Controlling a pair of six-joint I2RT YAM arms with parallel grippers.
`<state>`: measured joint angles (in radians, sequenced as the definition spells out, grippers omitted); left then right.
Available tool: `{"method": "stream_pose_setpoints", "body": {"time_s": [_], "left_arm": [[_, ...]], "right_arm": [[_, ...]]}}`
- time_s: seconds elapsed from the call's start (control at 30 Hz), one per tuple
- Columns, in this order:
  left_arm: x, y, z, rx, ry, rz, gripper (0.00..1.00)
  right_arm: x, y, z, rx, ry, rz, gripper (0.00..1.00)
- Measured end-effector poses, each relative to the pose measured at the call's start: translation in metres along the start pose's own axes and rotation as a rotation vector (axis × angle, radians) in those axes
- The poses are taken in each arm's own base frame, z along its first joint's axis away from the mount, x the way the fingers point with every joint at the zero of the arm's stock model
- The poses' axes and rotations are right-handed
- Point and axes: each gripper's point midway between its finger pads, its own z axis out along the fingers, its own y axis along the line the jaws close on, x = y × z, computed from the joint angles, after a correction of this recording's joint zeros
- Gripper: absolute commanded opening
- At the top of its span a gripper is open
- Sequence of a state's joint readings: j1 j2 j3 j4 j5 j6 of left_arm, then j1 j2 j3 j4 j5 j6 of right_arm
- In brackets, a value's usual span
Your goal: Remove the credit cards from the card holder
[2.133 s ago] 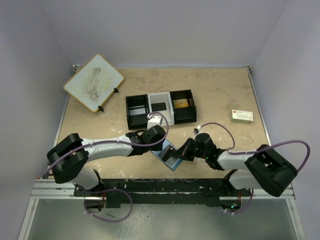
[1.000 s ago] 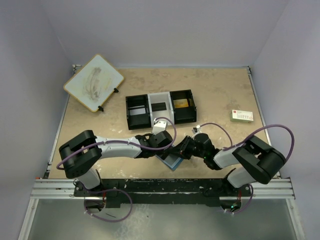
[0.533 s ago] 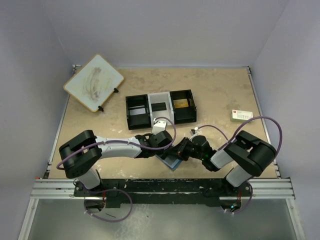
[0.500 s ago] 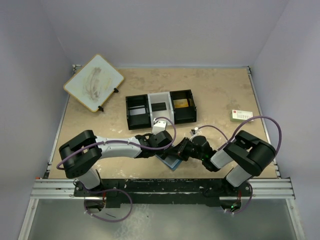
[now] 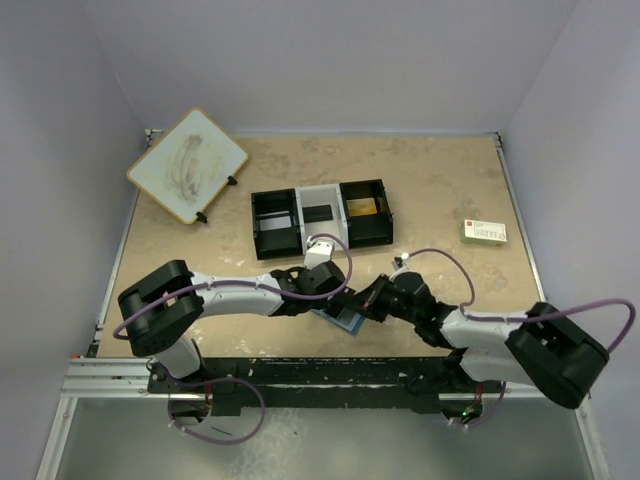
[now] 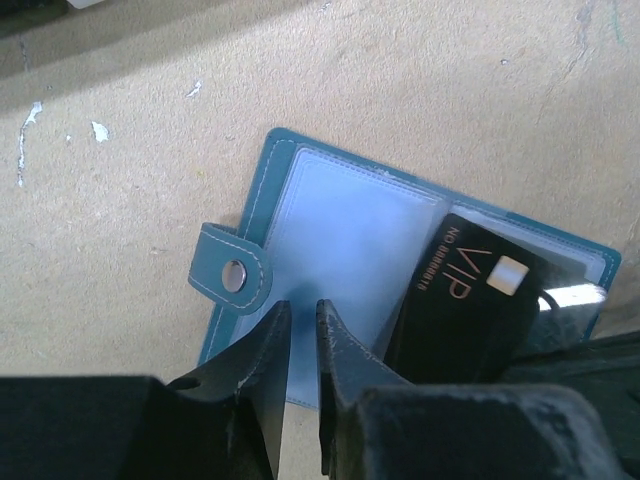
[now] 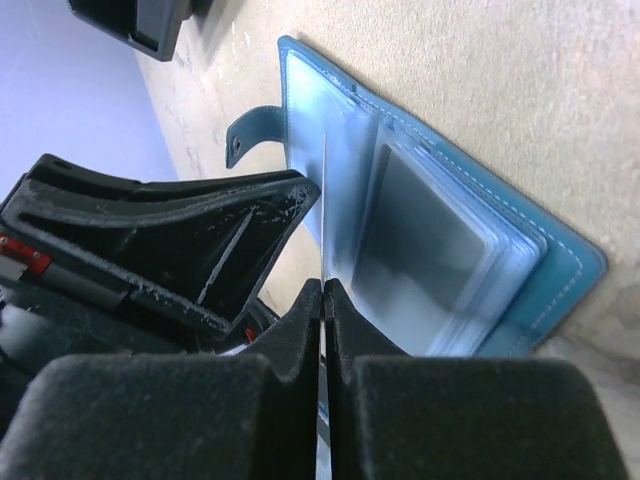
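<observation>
Over the open card holder [image 6: 340, 240], the right gripper [image 7: 322, 290] has its fingers pressed together on the thin edge of a black VIP card [image 6: 465, 300], which slants across the page opposite the snap tab [image 6: 232, 272]. Beside that tab, the left gripper [image 6: 298, 315] holds its fingers, parted by a slim gap and gripping nothing, over the pale blue pocket. Flat on the table [image 5: 440, 180], the card holder lies between both grippers, with the black-and-white tray [image 5: 256, 225] just beyond it.
</observation>
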<state>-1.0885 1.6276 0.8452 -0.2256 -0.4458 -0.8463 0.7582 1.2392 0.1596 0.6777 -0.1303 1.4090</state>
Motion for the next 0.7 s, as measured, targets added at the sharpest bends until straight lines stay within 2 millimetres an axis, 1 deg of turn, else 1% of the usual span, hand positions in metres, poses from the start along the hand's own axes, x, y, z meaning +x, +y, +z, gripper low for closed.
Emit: {"method": "stream_pose_setpoints", "body": {"time_s": [0.07, 0.1, 0.4, 0.5, 0.7], "left_arm": [[0.0, 0.0, 0.0, 0.0, 0.0, 0.0, 0.05], [0.0, 0.0, 0.0, 0.0, 0.0, 0.0, 0.0], [-0.001, 0.0, 0.001, -0.025, 0.017, -0.003, 0.0], [-0.002, 0.0, 0.002, -0.066, 0.036, -0.011, 0.0], [-0.007, 0.003, 0.005, -0.203, 0.062, 0.009, 0.0]], "right_arm": [[-0.001, 0.0, -0.006, 0.004, -0.007, -0.002, 0.0], [-0.001, 0.001, -0.009, 0.004, -0.009, -0.003, 0.0], [-0.009, 0.003, -0.032, 0.029, -0.067, -0.032, 0.0], [-0.015, 0.008, -0.037, 0.035, -0.094, -0.058, 0.0], [-0.033, 0.027, -0.043, 0.055, -0.167, -0.146, 0.0]]}}
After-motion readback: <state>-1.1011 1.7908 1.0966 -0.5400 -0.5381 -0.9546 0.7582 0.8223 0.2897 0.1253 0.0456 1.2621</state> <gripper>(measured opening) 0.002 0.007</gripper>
